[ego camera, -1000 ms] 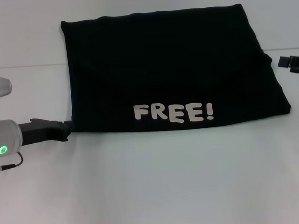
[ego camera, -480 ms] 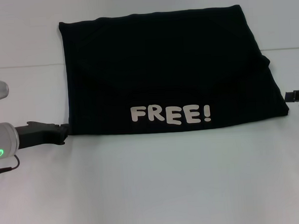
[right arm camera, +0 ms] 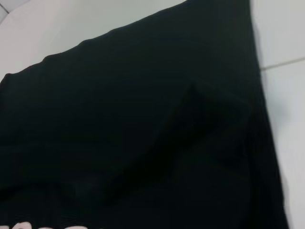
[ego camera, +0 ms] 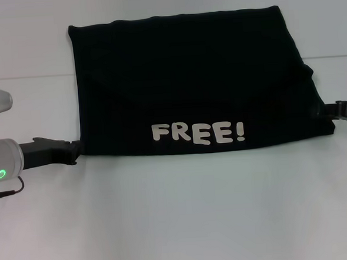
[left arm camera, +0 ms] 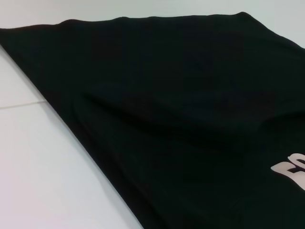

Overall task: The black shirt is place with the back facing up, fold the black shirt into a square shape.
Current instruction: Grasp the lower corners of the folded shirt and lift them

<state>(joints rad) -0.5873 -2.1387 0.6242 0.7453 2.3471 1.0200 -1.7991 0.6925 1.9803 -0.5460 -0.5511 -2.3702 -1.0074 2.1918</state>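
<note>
We count one shirt (ego camera: 194, 75), folded into a broad rectangle that fills the upper middle of the head view and lies flat on the white table (ego camera: 179, 218). White letters reading "FREE!" (ego camera: 198, 132) run along its lower edge. There are two pincers. The left pincer (ego camera: 74, 150) sits at middle left of the head view, its tip touching the shirt's lower left corner. The right pincer (ego camera: 331, 111) sits at the right edge, meeting the shirt's lower right corner. The left pincer is closed, most likely holding cloth, but we cannot tell whether the right pincer is wide, narrow or holding cloth.

The left wrist view adds a soft ridge across the shirt (left arm camera: 181, 119) and a bit of the lettering (left arm camera: 291, 170) at its right edge. The right wrist view shows a faint fold in the shirt (right arm camera: 143, 133), with table (right arm camera: 286, 95) beside it.
</note>
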